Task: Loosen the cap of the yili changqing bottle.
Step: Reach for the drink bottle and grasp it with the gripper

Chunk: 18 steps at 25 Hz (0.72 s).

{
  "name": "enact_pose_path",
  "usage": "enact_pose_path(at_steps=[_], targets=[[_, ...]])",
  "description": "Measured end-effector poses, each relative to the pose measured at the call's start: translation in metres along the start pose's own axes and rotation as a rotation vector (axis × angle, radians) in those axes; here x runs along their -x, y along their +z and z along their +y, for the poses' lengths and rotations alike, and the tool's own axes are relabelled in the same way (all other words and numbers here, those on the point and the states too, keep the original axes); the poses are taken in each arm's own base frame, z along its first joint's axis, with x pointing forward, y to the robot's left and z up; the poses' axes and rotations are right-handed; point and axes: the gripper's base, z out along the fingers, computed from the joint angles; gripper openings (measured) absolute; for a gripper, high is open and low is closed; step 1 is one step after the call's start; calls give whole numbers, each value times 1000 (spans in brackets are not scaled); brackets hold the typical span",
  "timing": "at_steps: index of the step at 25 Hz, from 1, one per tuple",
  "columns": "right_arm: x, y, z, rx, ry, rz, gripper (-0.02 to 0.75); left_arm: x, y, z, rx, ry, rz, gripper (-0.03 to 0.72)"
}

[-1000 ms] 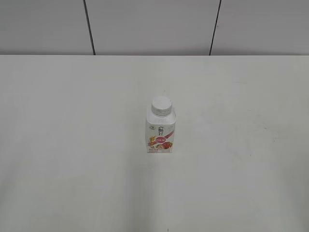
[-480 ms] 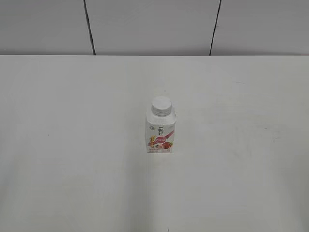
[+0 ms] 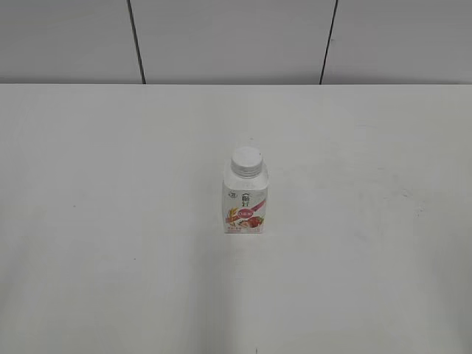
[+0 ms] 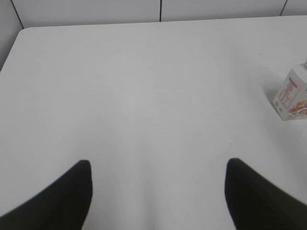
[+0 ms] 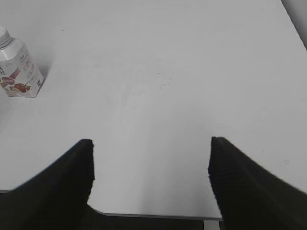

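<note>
We see the yili changqing bottle [image 3: 245,199] standing upright near the middle of the white table [image 3: 110,221], its cap [image 3: 246,160] seated on the neck. From our left gripper [image 4: 158,191], whose jaws are spread wide with nothing between them, the bottle sits well ahead and far to the right, cut by the frame edge. Our right gripper [image 5: 151,177] also gapes wide, hanging over the table's near edge; the bottle lies ahead and far left. Bare tabletop separates both from it.
</note>
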Motion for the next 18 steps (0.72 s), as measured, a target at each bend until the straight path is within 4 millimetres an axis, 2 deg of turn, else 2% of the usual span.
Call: enact_pose_path(at_steps=[9,18], targets=[[0,0,0,0,0,0,585,1,-1,0,1,1,-10,523],[0,0,0,0,0,0,585,29,-6,-1,-7,-3,-263,523]])
